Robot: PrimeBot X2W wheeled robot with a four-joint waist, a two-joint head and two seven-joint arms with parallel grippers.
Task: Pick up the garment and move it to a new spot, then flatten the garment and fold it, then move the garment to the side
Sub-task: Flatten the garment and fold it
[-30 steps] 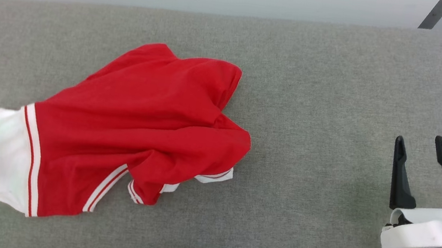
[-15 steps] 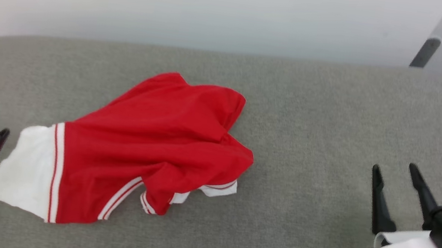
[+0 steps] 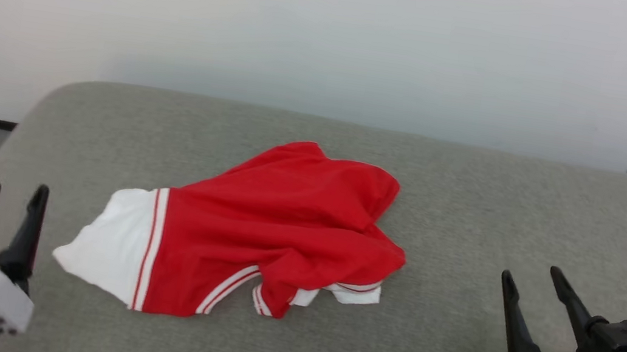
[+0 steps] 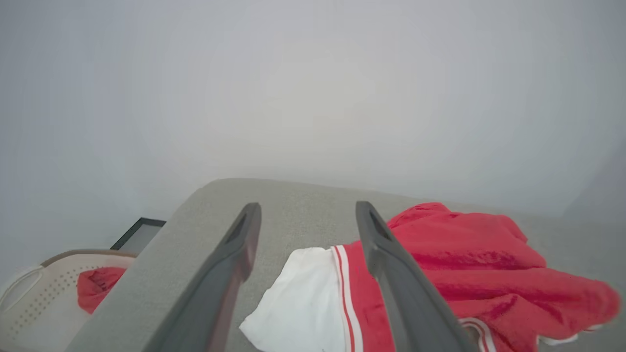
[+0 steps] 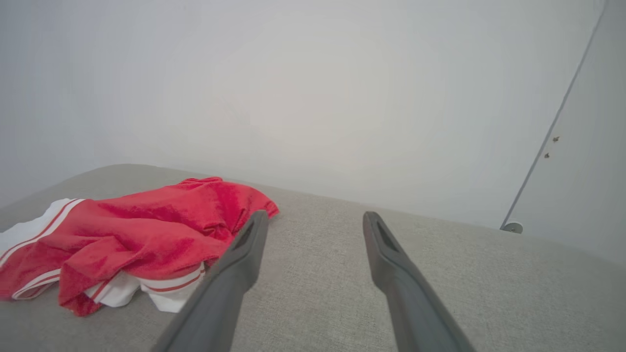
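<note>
Red garment [image 3: 276,226] crumpled on grey cushion [image 3: 488,200] | left gripper [image 3: 18,188] spread, empty | right gripper [image 3: 530,273] spread, empty

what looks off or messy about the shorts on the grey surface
The garment lies askew and crumpled on the grey surface: its right part is bunched and folded over itself, with a striped hem poking out underneath. The white panel at its left lies flat. Nothing looks damaged.
</note>
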